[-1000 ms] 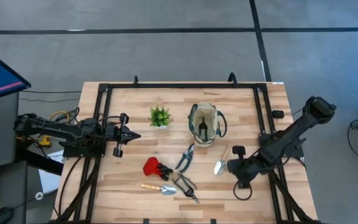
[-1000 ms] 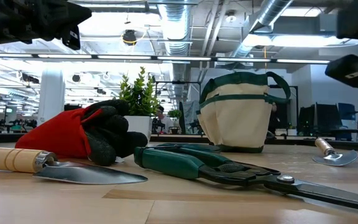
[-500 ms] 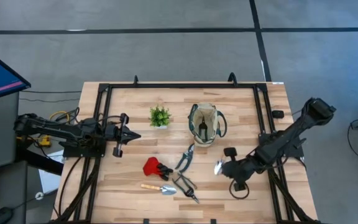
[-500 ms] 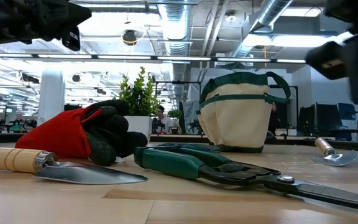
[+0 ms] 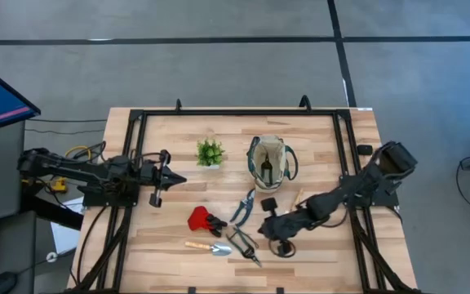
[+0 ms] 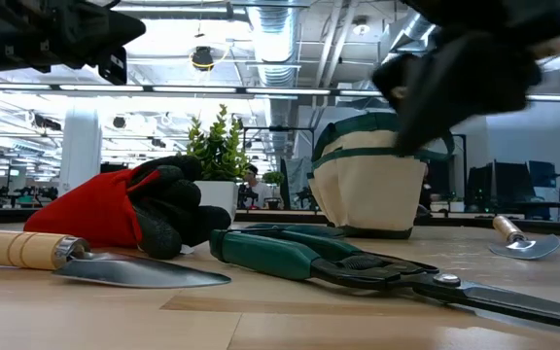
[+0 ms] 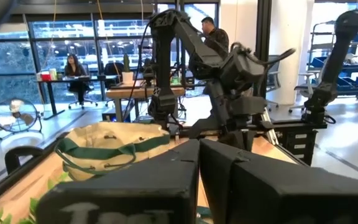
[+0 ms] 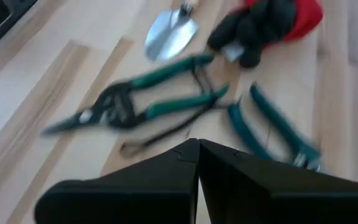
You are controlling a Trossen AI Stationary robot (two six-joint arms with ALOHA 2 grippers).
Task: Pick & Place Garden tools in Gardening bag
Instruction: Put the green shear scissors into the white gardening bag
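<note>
The beige gardening bag point(image 5: 268, 162) with green trim stands upright at the table's middle, with a dark tool inside it. In front of it lie pruners point(image 5: 243, 204), green-handled shears point(image 5: 243, 243), a wooden-handled trowel point(image 5: 206, 247) and a red-and-black glove point(image 5: 202, 219). A second trowel point(image 6: 523, 241) lies to the right, mostly under my right arm in the high view. My right gripper point(image 8: 197, 146) is shut and empty, slanting down above the shears point(image 8: 142, 102) and pruners point(image 8: 272, 130). At the left, off the table top, my left gripper point(image 5: 178, 178) hangs shut and empty.
A small potted plant point(image 5: 210, 153) stands left of the bag. A black frame rail point(image 5: 219, 114) runs around the table's far edge and sides. Bare wood shows at the table's near right point(image 5: 333, 261) and far left point(image 5: 161, 135).
My right gripper has swept across the table toward its left edge, from beside the right-hand trowel to above the shears and pruners. It has tipped further down and rolled, and has stayed shut. No tool has moved.
</note>
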